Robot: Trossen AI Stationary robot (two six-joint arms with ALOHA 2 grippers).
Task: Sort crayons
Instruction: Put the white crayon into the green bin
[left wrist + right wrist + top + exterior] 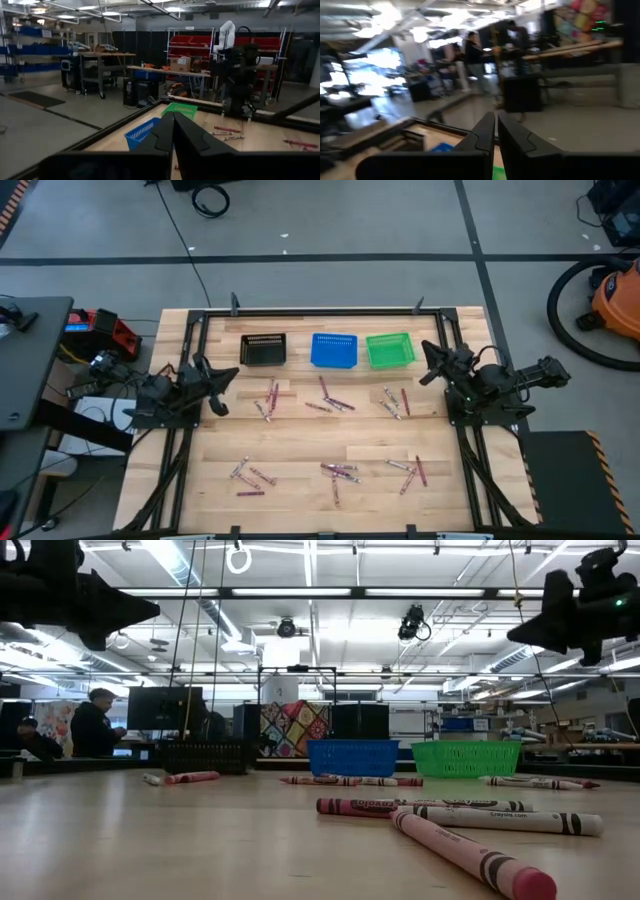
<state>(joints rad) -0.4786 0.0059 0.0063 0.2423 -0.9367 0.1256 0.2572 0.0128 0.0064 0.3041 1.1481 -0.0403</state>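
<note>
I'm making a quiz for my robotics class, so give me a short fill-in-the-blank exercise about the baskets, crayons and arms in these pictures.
1. Between the black basket and the green basket stands the ____ basket.
2. All the crayons lie on the ____, none in a basket.
3. The jaws of the left gripper and the right gripper are ____, holding nothing.

Missing words: blue; table; shut
</note>
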